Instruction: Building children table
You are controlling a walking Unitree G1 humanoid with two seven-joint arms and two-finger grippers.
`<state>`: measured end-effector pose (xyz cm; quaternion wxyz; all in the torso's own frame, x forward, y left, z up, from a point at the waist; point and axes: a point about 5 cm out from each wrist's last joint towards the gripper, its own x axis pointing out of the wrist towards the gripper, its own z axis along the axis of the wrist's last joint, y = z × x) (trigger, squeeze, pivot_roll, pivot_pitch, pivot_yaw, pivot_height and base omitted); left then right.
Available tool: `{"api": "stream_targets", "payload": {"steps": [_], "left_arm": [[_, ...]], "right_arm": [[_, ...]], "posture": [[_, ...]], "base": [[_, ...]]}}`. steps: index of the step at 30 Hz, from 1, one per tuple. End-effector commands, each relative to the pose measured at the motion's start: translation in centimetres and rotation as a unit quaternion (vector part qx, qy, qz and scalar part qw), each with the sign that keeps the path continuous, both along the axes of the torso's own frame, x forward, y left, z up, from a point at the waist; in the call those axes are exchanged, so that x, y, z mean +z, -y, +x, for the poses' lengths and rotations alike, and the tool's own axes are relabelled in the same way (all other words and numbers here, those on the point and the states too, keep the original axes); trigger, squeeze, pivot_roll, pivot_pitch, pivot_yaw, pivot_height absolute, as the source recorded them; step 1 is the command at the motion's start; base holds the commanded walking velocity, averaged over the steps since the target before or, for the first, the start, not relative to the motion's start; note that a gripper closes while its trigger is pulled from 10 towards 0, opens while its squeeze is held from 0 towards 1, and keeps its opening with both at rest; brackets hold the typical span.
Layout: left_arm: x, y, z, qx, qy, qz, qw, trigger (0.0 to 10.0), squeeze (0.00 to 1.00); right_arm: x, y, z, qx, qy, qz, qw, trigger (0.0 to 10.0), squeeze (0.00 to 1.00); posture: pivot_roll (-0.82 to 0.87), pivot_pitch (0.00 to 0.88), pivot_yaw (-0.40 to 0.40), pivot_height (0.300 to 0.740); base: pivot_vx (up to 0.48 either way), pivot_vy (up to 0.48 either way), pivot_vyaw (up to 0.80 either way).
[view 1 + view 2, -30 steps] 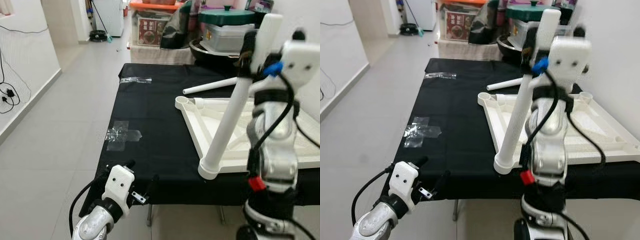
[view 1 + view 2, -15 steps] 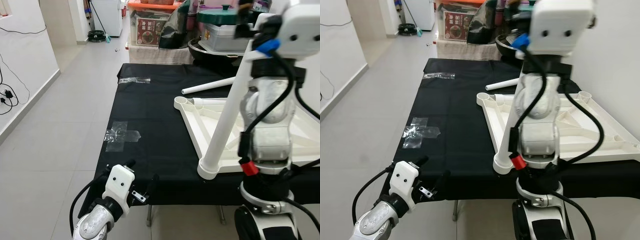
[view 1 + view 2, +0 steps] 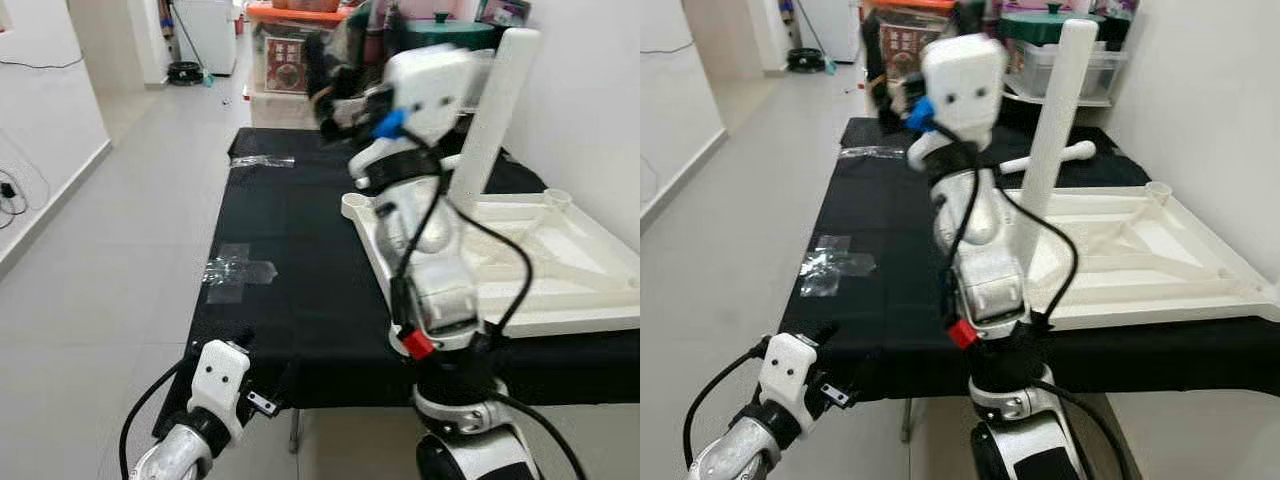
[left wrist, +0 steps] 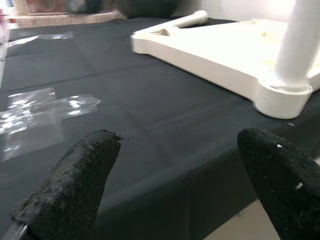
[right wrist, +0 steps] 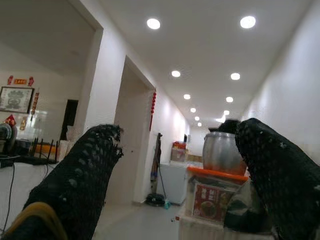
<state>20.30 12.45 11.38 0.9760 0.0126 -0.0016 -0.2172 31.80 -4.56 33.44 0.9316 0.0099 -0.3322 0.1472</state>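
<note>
Tabletop lies upside down on black-covered table, one leg standing in its near corner socket, spare leg lying behind. Right gripper raised, fingers apart, empty; left gripper open, low at table edge. Risk: the right forearm, just beside the standing leg, could knock it out if unseated.

A white plastic tabletop lies upside down at the right of the frame on the black-covered desk. One white leg stands upright in its near corner socket; another loose leg lies behind it.
</note>
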Motion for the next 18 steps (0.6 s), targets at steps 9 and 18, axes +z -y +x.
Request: {"api": "stream_targets", "payload": {"steps": [9,18], "left_arm": [[1.0,1.1,-1.7,-0.024,-0.004,-0.019,1.0,10.0,0.0],[2.1,1.9,-3.2,-0.025,-0.004,-0.035,0.999,10.0,0.0]], "right_arm": [[-5.4,-3.9,6.6,-0.007,-0.269,-0.05,0.962,10.0,0.0],[-9.7,-3.3,8.2,-0.065,-0.347,-0.127,0.927,10.0,0.0]], "posture": [[0.11,0.087,-0.163,0.74],[0.11,0.15,-0.204,0.74]], "base": [[0.0,0.0,0.0],[0.0,0.0,0.0]]}}
